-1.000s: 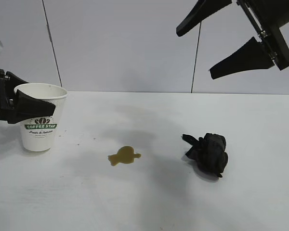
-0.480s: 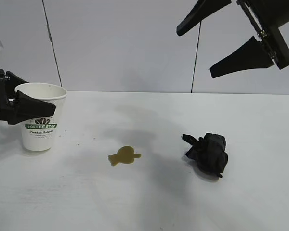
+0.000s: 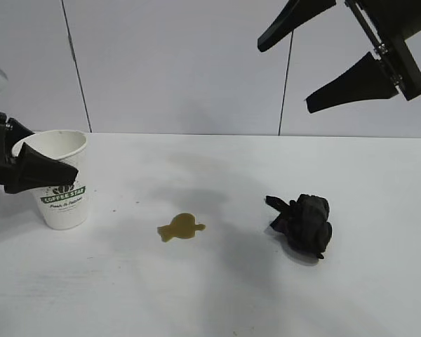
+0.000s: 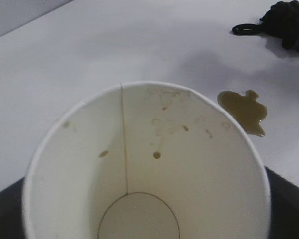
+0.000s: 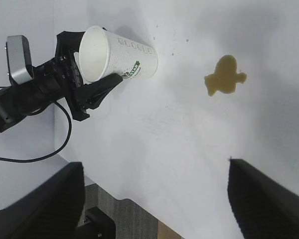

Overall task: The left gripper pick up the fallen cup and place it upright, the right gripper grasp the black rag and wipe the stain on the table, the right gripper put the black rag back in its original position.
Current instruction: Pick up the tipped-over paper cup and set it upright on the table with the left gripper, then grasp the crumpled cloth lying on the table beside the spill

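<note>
Tilted now, the cup (image 3: 63, 179) has leaned away from the stain (image 3: 181, 227), clamped at the rim by the left gripper (image 3: 38, 168). Letting go like this should leave it standing. Above the black rag (image 3: 303, 222), the right gripper (image 3: 295, 60) hangs spread wide.

The cup (image 3: 62, 181) looks like plain white paper with a faintly textured outer wall and a printed green band; inside (image 4: 144, 169) it's smooth matt paper with a visible seam and a few brown specks. The black rag (image 3: 303, 222) is soft crumpled cloth, totally matt. The table (image 3: 217, 295) is a smooth white surface with a dull sheen. The stain (image 3: 180, 227) is wet-looking and slightly glossy. The left gripper (image 3: 28, 168) and right gripper (image 3: 316, 60) both look like matt black plastic.
</note>
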Tool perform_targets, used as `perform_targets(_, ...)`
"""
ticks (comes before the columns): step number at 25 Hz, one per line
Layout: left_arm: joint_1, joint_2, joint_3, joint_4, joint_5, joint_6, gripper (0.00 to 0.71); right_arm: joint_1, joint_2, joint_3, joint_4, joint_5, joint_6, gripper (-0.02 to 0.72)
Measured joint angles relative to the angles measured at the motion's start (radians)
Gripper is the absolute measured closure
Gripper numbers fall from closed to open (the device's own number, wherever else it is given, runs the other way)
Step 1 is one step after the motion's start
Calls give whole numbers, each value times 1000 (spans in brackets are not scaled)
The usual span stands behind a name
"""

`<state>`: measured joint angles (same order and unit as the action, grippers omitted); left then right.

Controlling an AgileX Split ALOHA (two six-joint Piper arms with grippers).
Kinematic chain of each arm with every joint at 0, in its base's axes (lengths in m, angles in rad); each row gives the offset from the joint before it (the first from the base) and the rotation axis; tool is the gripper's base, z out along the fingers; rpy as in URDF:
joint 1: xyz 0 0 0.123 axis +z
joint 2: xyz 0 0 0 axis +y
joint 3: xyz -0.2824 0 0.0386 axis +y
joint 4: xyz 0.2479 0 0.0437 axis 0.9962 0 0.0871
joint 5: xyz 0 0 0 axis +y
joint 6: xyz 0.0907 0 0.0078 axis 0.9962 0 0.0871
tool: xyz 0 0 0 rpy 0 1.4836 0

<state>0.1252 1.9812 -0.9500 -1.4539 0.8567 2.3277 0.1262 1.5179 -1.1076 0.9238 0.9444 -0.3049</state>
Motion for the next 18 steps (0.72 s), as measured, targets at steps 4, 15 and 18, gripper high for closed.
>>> perform_targets(4,0,-53,0,71,-41,-60,74,0,0,0,0,0,0,160)
perform_targets(15,0,-75,0,441,-205,-527,74,0,0,0,0,0,0,160)
perform_targets(18,0,-81,0,536,-288,-795,74,0,0,0,0,0,0,160)
